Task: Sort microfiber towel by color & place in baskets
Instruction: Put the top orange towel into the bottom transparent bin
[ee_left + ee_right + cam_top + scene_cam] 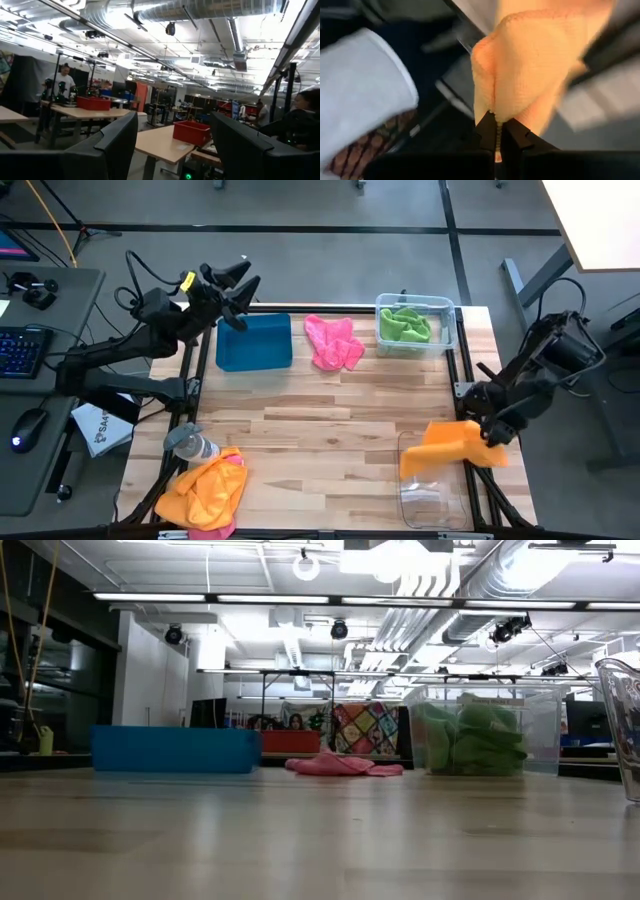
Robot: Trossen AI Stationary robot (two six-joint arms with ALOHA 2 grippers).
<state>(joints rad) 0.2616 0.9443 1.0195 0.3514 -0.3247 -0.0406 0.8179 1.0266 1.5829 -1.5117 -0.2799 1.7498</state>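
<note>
My right gripper is at the table's near right, shut on an orange towel above an empty clear bin. My left gripper is open and raised beyond the far edge of the teal tray, touching nothing; its wrist view shows only the room. A pink towel lies flat on the table between the tray and a clear bin that holds green towels. At the near left corner lies a crumpled orange towel with a pink one under it. My right gripper pinches the orange towel between its two fingertips at a bunched fold, several layers together. The towel is lifted off the table. It spreads from the fingers toward the table's left, over the far end of the empty clear bin.
A grey-capped clear bottle lies next to the near-left towel pile. The middle of the wooden table is bare. A black frame runs along the table's edges. A desk with a keyboard and mouse stands to the left.
</note>
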